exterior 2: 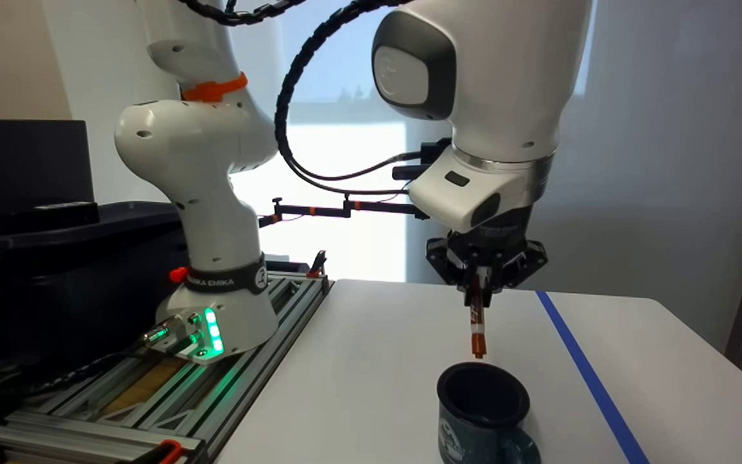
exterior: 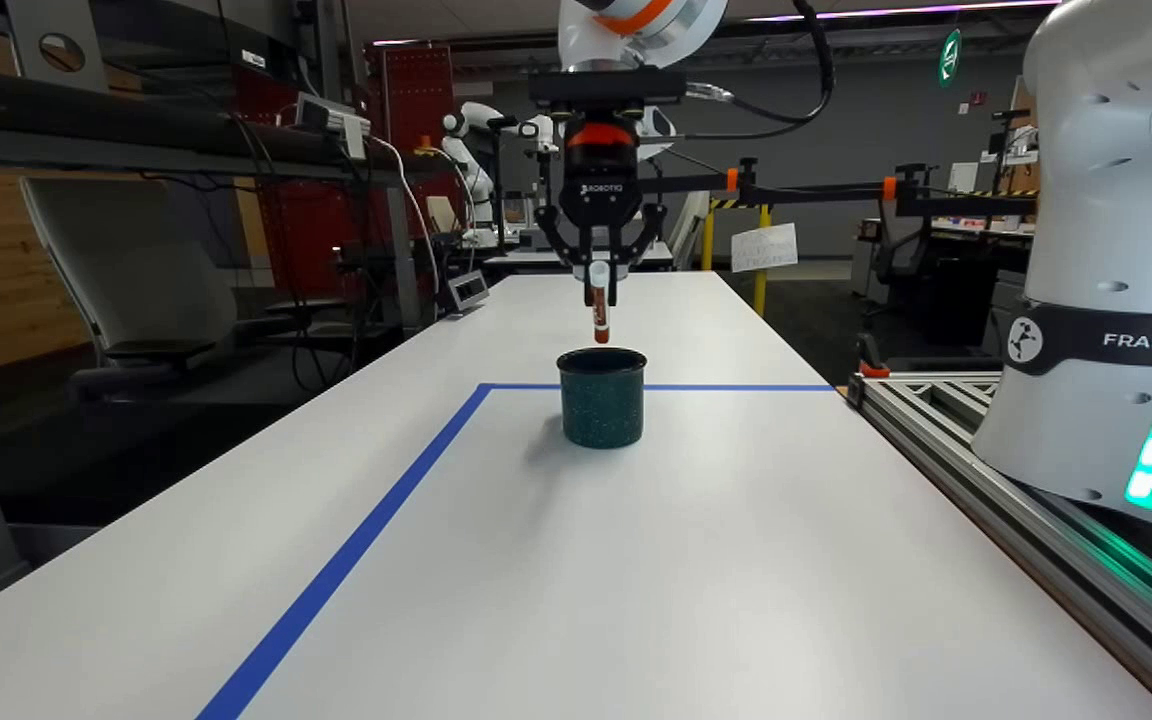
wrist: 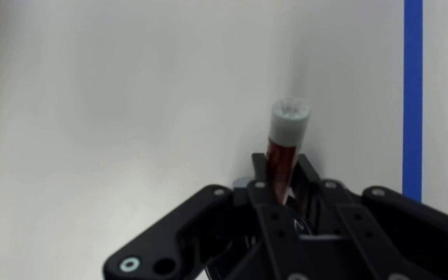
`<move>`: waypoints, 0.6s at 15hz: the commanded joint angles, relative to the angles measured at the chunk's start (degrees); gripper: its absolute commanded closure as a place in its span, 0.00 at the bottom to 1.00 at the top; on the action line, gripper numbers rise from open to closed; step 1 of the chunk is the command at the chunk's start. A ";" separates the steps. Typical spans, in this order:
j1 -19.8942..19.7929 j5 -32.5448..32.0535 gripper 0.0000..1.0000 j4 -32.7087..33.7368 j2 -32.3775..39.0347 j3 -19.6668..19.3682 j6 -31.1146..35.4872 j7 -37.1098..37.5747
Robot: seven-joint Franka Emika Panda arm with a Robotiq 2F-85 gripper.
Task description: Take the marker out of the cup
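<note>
Pinching the marker (exterior 2: 477,316) near-upright, end effector (exterior: 600,296) hangs above the cup (exterior: 601,402), marker's reddish end down, clear of the rim. Probably over the mouth; depth's hard to judge. Should go sideways before lowering to counter (exterior: 626,580).

The cup (exterior: 602,404) obstructs below the jaws; table (exterior: 736,560) alongside offers room.

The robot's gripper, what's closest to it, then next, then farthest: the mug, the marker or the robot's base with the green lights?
From the gripper, in an exterior view:
1. Marker, held in it.
2. Dark teal mug, standing below it.
3. Franka arm's base, off to the picture's left.
</note>
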 commanded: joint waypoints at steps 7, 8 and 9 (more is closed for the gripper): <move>5.95 6.14 0.95 -14.02 -4.77 3.62 20.22 -26.11; 6.79 8.34 0.95 -10.78 -0.92 2.97 21.21 -30.82; 7.58 10.45 0.95 -11.38 -1.12 2.69 22.17 -35.12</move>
